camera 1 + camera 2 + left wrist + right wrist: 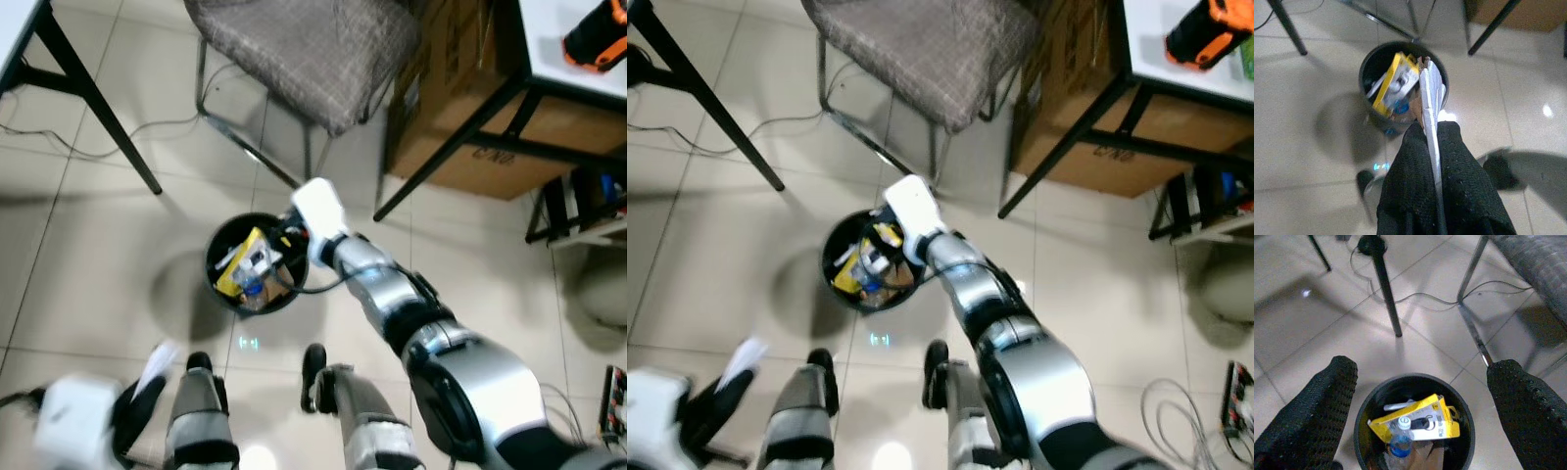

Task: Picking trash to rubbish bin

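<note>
1. Over the black bin (1413, 382) on the floor hangs the right tool (1415, 396), its two black fingers spread wide with nothing between them.
2. Yellow packs and a small bottle (1399, 440) already lie inside the bin.
3. Near and to the left, the left tool (1436, 161) is pinching a flat white paper (1431, 103). I think this piece must go in next.
4. Pale shiny tiles (88, 245) cover the floor, with a grey chair (304, 44) and a brown box (470, 108) farther off.

One bin (1364, 423), one chair (304, 49), two tools (1420, 382).
</note>
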Motion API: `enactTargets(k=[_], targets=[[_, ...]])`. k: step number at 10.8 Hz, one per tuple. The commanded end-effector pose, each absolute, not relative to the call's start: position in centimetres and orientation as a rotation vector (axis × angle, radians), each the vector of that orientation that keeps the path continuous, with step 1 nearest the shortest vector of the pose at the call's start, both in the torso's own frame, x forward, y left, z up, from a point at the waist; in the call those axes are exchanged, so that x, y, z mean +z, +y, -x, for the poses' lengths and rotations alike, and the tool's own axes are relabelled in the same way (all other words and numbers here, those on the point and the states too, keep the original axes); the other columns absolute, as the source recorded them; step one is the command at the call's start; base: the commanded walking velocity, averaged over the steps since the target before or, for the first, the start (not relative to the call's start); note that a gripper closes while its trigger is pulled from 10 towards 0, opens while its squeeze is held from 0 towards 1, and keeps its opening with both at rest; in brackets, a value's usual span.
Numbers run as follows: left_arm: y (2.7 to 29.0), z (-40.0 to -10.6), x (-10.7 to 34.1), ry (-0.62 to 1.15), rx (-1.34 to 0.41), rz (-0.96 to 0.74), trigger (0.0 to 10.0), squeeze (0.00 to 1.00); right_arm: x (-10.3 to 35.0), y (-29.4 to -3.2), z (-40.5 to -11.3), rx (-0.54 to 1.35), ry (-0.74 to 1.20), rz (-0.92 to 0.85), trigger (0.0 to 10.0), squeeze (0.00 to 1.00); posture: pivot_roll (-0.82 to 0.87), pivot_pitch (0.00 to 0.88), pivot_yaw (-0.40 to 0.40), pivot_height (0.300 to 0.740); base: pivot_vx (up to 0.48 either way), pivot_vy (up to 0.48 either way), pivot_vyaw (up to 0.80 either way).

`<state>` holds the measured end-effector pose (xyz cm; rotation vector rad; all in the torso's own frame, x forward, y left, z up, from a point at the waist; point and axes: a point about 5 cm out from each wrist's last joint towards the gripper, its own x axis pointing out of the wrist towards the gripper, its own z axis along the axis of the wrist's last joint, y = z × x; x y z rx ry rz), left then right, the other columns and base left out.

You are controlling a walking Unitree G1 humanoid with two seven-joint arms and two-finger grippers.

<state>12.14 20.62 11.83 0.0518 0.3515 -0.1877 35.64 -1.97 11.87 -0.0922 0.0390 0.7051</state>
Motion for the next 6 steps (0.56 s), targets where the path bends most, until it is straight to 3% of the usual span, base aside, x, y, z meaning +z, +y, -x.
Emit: enactTargets(k=[1,4,6], targets=[[20.0,-12.6,10.3,0.392,-0.201,-0.021,10.0,0.00,9.4,-3.0,-34.3,0.685,0.073,0.029,10.0,0.00,0.15,0.286,-0.149,0.740,0.000,0.000,0.00],[18.2,-16.1,8.6,0.369,-0.303,-0.018,10.0,0.00,5.9,-7.9,-30.9,0.511,0.059,0.026,10.0,0.00,0.04,0.222,-0.087,0.740,0.000,0.000,0.00],[17.7,-17.6,8.2,0.372,-0.340,-0.027,10.0,0.00,6.1,-10.2,-27.2,0.386,0.055,0.063,10.0,0.00,-0.01,0.258,-0.033,0.740,0.000,0.000,0.00]])
